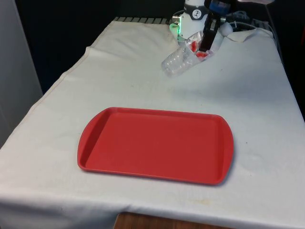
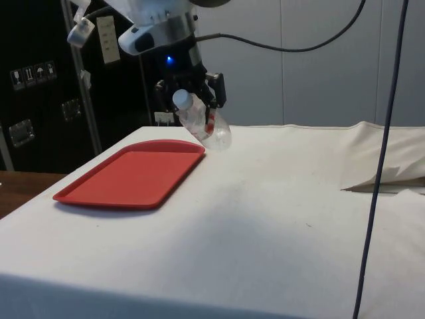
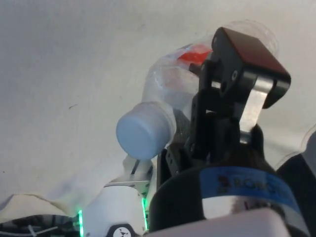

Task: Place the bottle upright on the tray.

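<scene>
White-clothed tabletop, wide and mostly bare, with a loose fold of cloth on the far side in the side view. Red rectangular plastic tray with rounded corners and a raised rim, lying flat near the front edge of the tabletop, nothing on it. Same tray on the side view's left, just beside and below the bottle. Black two-finger gripper at the far end of the tabletop, behind the tray and toward the front view's right. Fingers closed narrowly around a clear plastic bottle, gripping it across the body near a red label. Bottle tilted, not upright, white cap pointing up and toward the robot, base pointing down toward the cloth. Bottle lifted clear of the tabletop in the side view, hanging just past the tray's far edge, not over it. Cap pale and round in the wrist view, crinkled transparent body behind it, red label patch beside the finger.
</scene>
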Robot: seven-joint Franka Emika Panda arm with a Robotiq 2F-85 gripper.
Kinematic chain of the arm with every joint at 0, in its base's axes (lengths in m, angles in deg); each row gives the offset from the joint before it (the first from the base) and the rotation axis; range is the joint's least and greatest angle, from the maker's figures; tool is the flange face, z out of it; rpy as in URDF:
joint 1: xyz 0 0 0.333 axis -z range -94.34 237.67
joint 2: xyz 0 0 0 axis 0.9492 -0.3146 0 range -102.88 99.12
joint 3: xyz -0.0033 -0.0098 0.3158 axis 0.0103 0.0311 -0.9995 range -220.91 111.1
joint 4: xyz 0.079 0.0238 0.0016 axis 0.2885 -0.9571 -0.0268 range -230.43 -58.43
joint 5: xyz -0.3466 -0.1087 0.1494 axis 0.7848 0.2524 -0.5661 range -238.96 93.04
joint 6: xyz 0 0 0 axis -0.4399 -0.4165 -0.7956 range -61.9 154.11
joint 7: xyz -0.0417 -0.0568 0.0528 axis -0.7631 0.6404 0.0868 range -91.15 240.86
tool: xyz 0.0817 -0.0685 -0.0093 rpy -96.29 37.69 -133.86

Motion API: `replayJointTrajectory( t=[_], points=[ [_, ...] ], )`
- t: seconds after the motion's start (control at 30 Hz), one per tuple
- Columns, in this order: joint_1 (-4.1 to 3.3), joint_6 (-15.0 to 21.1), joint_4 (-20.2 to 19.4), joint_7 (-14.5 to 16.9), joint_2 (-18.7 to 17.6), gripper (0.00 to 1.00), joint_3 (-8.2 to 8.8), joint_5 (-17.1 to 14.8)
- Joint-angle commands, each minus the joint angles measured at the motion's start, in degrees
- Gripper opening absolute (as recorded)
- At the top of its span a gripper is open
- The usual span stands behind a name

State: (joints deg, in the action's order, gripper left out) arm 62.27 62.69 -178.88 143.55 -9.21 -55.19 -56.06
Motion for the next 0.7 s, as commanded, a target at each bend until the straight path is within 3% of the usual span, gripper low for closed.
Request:
replayJointTrajectory(
  t=[0.0, 0.67],
  points=[
    [0.00, 0.00, 0.06, 0.34, 0.06, 0.33, 0.11, -0.46],
    [0.23, 0.34, 0.34, 7.10, 1.49, 0.33, 2.06, -10.71]
  ],
)
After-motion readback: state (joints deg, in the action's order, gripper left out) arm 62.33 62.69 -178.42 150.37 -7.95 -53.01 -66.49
